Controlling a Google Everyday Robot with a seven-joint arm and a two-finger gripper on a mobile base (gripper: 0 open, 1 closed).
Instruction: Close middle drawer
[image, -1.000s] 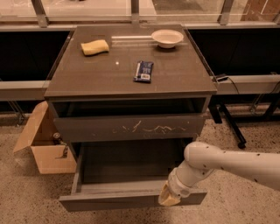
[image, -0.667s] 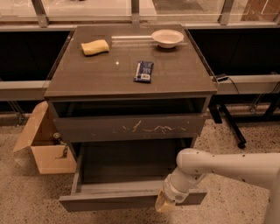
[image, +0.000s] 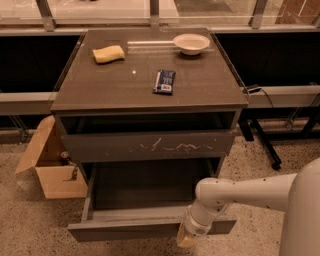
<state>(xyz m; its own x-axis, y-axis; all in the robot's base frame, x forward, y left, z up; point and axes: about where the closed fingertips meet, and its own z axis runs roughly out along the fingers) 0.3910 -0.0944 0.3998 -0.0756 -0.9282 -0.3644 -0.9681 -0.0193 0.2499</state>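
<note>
The middle drawer (image: 130, 231) of the dark grey cabinet is pulled far out toward me, its plain front low in the camera view and its inside empty. Above it sits the drawer with long white scratches (image: 150, 146), nearly shut. My gripper (image: 186, 240) is at the end of the white arm (image: 240, 192), reaching in from the right and down against the middle drawer's front, right of its middle. Its yellowish tip shows at the bottom edge of the view.
On the cabinet top (image: 200, 90) lie a yellow sponge (image: 108, 53), a dark snack packet (image: 164, 81) and a white bowl (image: 191, 43). An open cardboard box (image: 50, 165) stands on the floor at the left. A black stand's legs (image: 262, 142) are at the right.
My arm has moved left and slightly down along the middle drawer's front. The drawer stays pulled out about as far as before.
</note>
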